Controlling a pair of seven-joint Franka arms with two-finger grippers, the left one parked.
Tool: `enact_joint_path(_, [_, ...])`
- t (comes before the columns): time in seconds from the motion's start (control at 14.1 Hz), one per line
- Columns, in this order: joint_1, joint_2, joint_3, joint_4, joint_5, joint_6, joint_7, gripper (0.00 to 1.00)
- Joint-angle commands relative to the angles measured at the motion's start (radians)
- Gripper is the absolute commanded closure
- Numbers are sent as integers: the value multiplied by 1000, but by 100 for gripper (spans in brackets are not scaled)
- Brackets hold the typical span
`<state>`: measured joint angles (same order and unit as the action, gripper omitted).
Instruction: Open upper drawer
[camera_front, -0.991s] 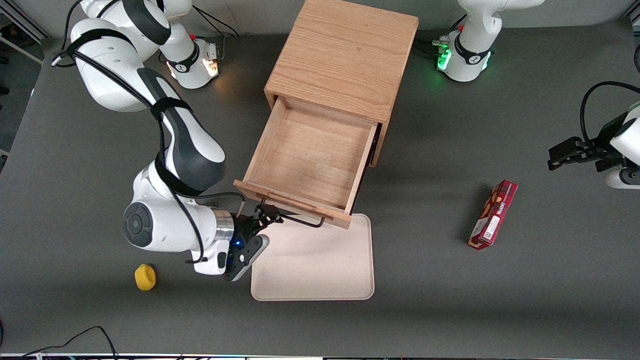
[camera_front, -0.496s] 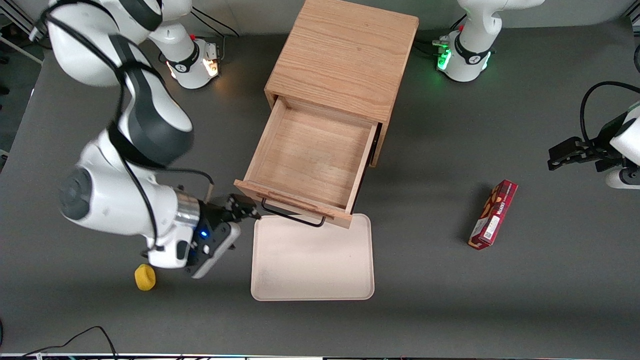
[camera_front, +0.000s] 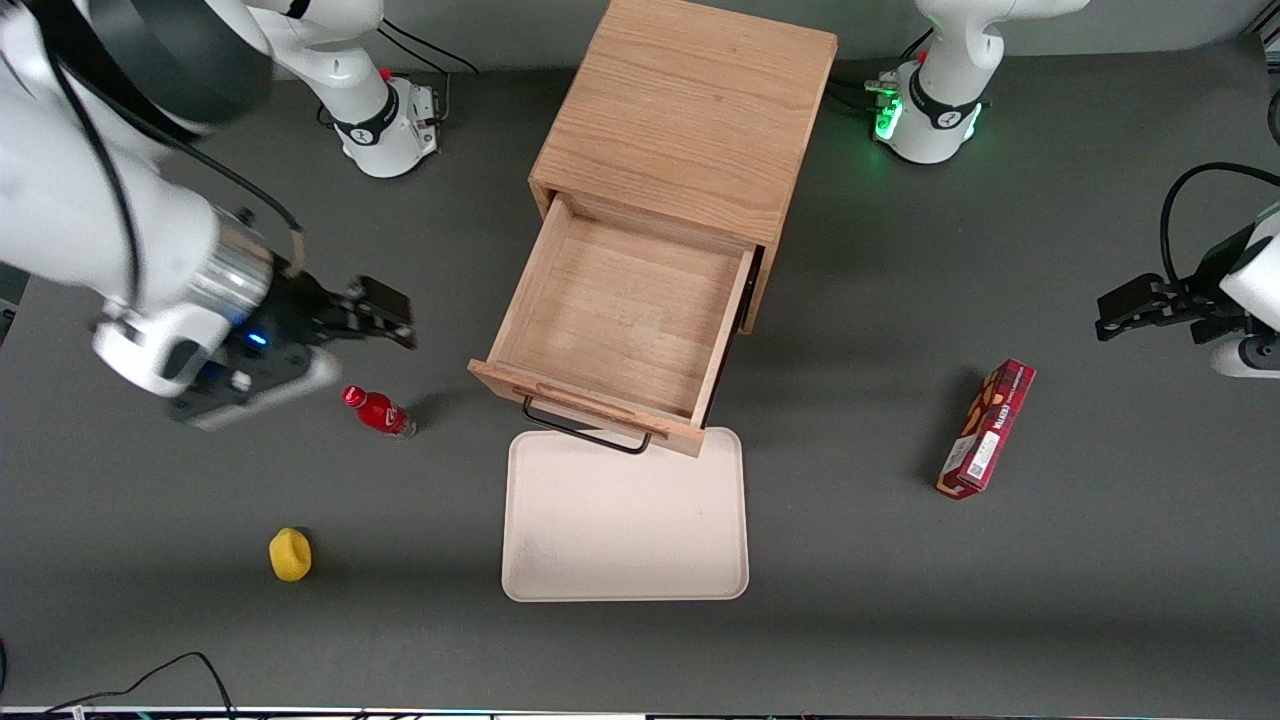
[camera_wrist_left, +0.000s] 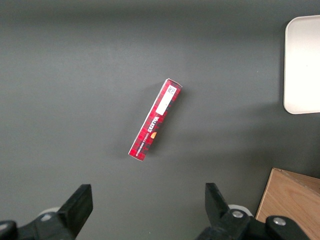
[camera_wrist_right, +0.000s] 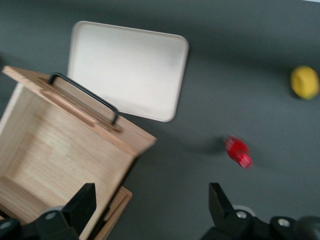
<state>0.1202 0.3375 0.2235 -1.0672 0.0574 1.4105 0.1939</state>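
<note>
Nearest the front camera: small yellow rounded object on the dark grey table, toward the working arm's end; flat cream rectangular tray, empty, lying in front of the cabinet. Next out: small red bottle with red cap, standing on the table between the yellow object and the gripper, and a long red carton toward the parked arm's end. The upper drawer, a shallow light-oak tray with a thin black bar handle, stands pulled well out of the boxy light-oak cabinet; its inside is bare wood, and the handle overhangs the tray's nearest-to-cabinet edge. The right arm's gripper hangs above the table beside the drawer, well apart from the handle, toward the working arm's end; right wrist view shows its two fingers spread wide with nothing between them. Judgement: opening looks essentially done. Risks from here: a low sweep of the arm could clip the red bottle and tip it over; a swing toward the cabinet could knock the drawer's side and push it partly shut or skew it. Whether the drawer is at full travel is hard to say from above; if at its stop, any further pull could drag the whole cabinet.
</note>
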Motion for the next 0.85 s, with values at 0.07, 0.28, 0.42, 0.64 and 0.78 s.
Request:
enact_joint_path(0.07, [-7, -245, -114, -225, -5, -180, 54, 0])
enact_joint_path(0.28, [-13, -501, -162, -651, -14, 49, 71, 0])
enact_joint_path(0.42, [-14, -662, -206, -904, -31, 225, 70, 0])
enact_joint_path(0.64, [-14, -715, -268, -956, -87, 257, 68, 0])
enact_joint_path(0.78, [-14, -712, -306, -938, -88, 252, 59, 0])
